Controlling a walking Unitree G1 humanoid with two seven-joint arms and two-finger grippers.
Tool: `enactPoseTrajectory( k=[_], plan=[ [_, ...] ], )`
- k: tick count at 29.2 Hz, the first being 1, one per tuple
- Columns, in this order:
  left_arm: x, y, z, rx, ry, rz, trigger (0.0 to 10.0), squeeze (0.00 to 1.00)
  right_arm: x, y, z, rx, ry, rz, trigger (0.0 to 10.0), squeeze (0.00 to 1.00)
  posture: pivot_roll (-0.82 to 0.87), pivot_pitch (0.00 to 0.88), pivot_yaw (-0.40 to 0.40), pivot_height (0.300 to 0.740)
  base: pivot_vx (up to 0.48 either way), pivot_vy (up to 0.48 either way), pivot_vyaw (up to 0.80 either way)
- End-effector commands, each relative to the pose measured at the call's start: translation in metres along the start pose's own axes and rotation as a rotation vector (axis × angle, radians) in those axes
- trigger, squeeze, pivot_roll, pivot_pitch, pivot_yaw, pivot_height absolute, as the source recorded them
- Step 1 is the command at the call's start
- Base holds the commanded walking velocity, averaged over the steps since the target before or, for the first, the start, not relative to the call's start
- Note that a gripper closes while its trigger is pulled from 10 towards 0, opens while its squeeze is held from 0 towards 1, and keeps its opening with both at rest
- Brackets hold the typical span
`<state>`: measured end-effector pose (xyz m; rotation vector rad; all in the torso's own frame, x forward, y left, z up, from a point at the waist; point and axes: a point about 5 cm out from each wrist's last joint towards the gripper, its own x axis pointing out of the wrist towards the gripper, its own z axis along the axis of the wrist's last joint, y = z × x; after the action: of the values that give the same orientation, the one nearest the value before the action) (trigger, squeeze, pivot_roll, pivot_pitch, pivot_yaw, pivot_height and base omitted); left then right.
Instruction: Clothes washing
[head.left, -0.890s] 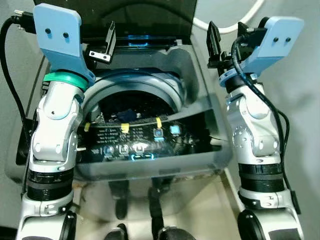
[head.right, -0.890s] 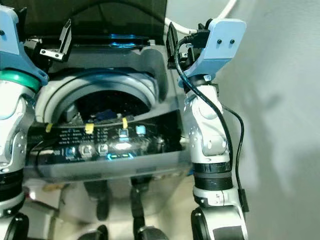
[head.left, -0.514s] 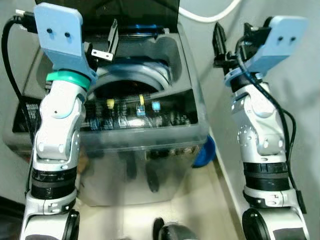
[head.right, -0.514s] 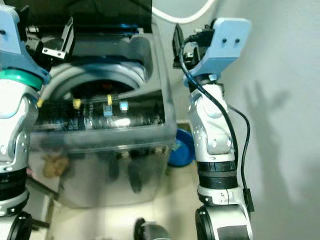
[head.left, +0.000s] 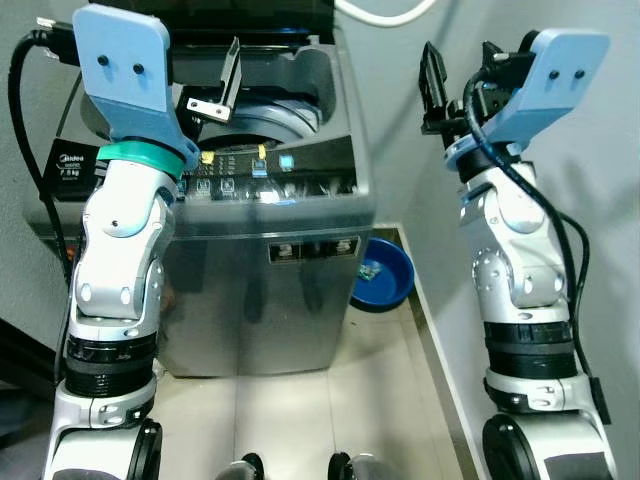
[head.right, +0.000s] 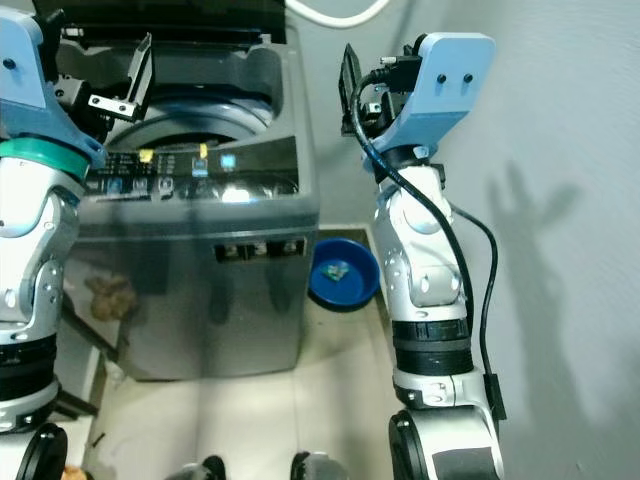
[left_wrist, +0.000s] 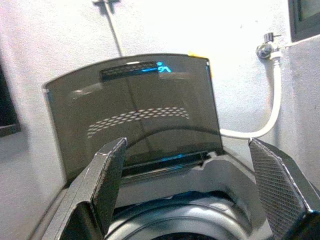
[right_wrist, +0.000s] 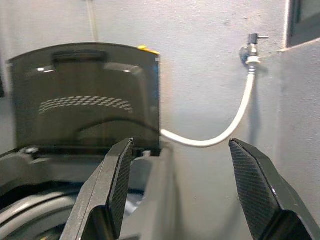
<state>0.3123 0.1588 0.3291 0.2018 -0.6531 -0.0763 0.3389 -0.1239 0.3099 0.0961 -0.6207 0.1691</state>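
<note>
1. The washing machine (head.left: 265, 215), a grey top-loader, stands against the wall with its lid (left_wrist: 132, 112) raised upright at the back. The round drum opening (head.right: 190, 120) is exposed, presumably so laundry can go in or come out.
2. The control panel (head.left: 270, 175) runs along the machine's front edge. Several indicators glow blue and small yellow tags sit on it, so the machine appears to be powered.
3. No clothes can be made out. The inside of the drum is too dark to tell whether it holds a load.
4. The left end effector (head.left: 215, 90) hangs above the machine's front left corner, over the rim of the drum opening. Its two fingers are spread wide and grip nothing.
5. The right end effector (head.left: 432, 90) is raised beside the machine's right flank, off the machine and close to the wall. Its fingers are also spread wide and empty.
6. Judgement: both arms are held high and clear of the tub, which looks like a ready posture, not a grasp.
7. A white hose (right_wrist: 225, 132) runs from a wall tap (right_wrist: 251, 47) down to the back of the machine, behind the lid; this is its water feed.
8. A blue basin (head.right: 343, 272) sits on the floor beside the machine's lower right corner, with something small inside it.
</note>
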Motion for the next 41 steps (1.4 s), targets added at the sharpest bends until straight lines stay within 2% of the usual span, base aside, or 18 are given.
enactPoseTrajectory(
  k=[1, 4, 9, 11, 15, 18, 26, 34, 38, 40, 41],
  plan=[
    [-0.002, 0.001, -0.001, 0.006, 0.000, 0.005, 10.0, 0.00, -0.001, 0.003, -0.003, -0.003, 0.010, 0.017, 10.0, 0.00, 0.04, 0.043, 0.005, 0.740, -0.356, 0.000, 0.00],
    [-0.002, 0.001, -0.001, 0.007, 0.000, 0.005, 10.0, 0.00, -0.001, 0.004, -0.003, -0.008, 0.011, 0.021, 10.0, 0.00, 0.04, 0.040, 0.004, 0.740, -0.354, 0.000, 0.00],
    [-0.004, 0.000, -0.011, 0.011, 0.056, 0.003, 10.0, 0.00, -0.002, 0.008, -0.009, -0.093, 0.028, 0.069, 10.0, 0.00, 0.04, 0.041, 0.005, 0.740, -0.139, 0.000, 0.38],
    [-0.010, -0.007, -0.028, -0.025, 0.174, -0.027, 10.0, 0.00, -0.006, 0.010, -0.015, -0.133, 0.049, 0.094, 10.0, 0.00, 0.04, 0.041, 0.005, 0.740, 0.000, 0.000, 0.80],
    [-0.019, -0.015, -0.037, -0.035, 0.238, -0.070, 10.0, 0.00, -0.009, 0.011, -0.019, -0.155, 0.066, 0.117, 10.0, 0.00, 0.04, 0.045, 0.005, 0.740, 0.000, 0.000, 0.80],
    [-0.024, -0.023, -0.039, -0.049, 0.244, -0.085, 10.0, 0.00, -0.012, 0.011, -0.022, -0.158, 0.080, 0.131, 10.0, 0.00, 0.04, 0.049, 0.003, 0.740, 0.000, 0.000, 0.80],
    [-0.022, -0.025, -0.038, -0.051, 0.245, -0.083, 10.0, 0.00, -0.012, 0.013, -0.021, -0.164, 0.070, 0.142, 10.0, 0.00, 0.04, 0.048, 0.004, 0.740, 0.000, 0.000, 0.67],
    [-0.024, -0.028, -0.042, -0.050, 0.263, -0.091, 10.0, 0.00, -0.013, 0.013, -0.022, -0.141, 0.071, 0.149, 10.0, 0.00, 0.04, 0.047, 0.008, 0.740, 0.000, 0.000, 0.00],
    [-0.028, -0.030, -0.046, -0.045, 0.281, -0.100, 10.0, 0.00, -0.016, 0.011, -0.025, -0.141, 0.083, 0.143, 10.0, 0.00, 0.04, 0.048, 0.007, 0.740, 0.000, 0.000, 0.42],
    [-0.037, -0.033, -0.056, -0.036, 0.351, -0.114, 10.0, 0.00, -0.021, 0.007, -0.036, -0.149, 0.125, 0.118, 10.0, 0.00, 0.04, 0.051, 0.008, 0.740, 0.000, 0.000, 0.78],
    [-0.037, -0.033, -0.056, -0.036, 0.351, -0.114, 10.0, 0.00, -0.021, 0.007, -0.036, -0.149, 0.125, 0.118, 10.0, 0.00, 0.04, 0.051, 0.008, 0.740, 0.000, 0.000, 0.78]
  ],
)
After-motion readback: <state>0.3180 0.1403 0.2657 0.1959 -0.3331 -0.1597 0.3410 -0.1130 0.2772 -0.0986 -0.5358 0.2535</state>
